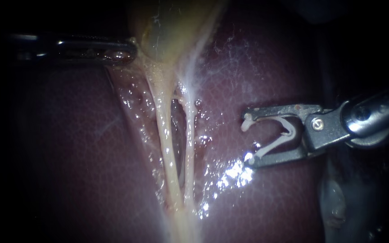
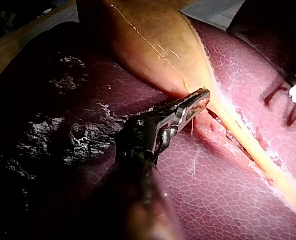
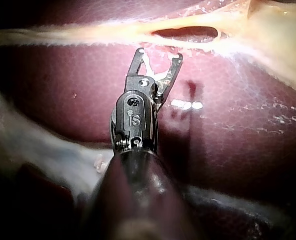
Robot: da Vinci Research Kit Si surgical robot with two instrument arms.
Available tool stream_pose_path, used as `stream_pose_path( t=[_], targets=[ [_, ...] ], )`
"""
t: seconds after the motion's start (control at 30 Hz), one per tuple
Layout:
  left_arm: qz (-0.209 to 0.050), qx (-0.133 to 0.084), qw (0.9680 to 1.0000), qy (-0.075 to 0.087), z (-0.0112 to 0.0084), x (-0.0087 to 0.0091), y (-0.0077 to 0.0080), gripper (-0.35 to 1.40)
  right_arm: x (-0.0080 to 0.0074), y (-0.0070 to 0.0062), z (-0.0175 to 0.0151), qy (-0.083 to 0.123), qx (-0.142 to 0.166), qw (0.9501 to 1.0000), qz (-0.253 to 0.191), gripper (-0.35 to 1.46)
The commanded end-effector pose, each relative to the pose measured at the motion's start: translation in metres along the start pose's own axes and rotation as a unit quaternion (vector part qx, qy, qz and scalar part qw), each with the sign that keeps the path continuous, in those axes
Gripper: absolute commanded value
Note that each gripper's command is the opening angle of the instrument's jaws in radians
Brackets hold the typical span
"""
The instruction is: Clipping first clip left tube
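A: Where is the left tube, and has a clip been placed on it?

B: The left tube [image 1: 164, 135] is seen at the centre, a pale cord stretched from the gallbladder [image 1: 167, 27] at the far end toward the near edge. No clip is seen on it; it is bare along its whole visible length. The right tube [image 1: 189, 144] lies just beside it on the right, with a narrow dark gap between them.

A: What is held by the instruments?

B: The gallbladder's lower edge is clamped by the jaws of the left instrument [image 1: 124, 53], and the tubes are judged to be held taut by that pull. An open white clip [image 1: 286, 130] is seated between the jaws of the right instrument [image 1: 248, 140]. Both jaws are touched by it, though they are spread wide. The jaws are pointed left at the tubes but are well apart from them, over the liver [image 1: 68, 148].

A: So what is left to be done?

B: Nearly everything, it is judged. The clip is loaded and aimed, but the right tube must be got past, the left tube enclosed, and the clip squeezed shut.
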Motion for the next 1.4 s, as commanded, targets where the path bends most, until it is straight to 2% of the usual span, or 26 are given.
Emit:
stream_pose_path(
  t=[0.03,0.53,0.9,1.1,1.4],
  targets=[
    [0.0,0.0,1.0,0.0,0.0,0.0,0.0,-0.35,0.0,0.0,0.0,0.0,0.0,1.0,0.0,0.48],
    [0.0,0.0,1.0,0.0,0.0,0.0,-0.0001,-0.35,0.0003,0.0001,0.0013,0.0,0.0,1.0,0.001,0.49],
    [0.0,-0.001,1.0,0.0,0.0001,-0.0001,-0.0001,-0.35,0.0004,-0.0003,0.0031,0.022,0.023,0.9985,0.044,0.49],
    [0.0,-0.001,1.0,0.0,0.0002,-0.0001,-0.0001,-0.35,-0.0003,-0.001,0.0056,0.03,0.042,0.9956,0.079,0.49],
    [0.0,0.0,1.0,0.0,0.0003,-0.0001,-0.0002,-0.35,-0.0013,-0.0015,0.0088,0.054,0.07,0.987,0.134,0.49]
  ],
)
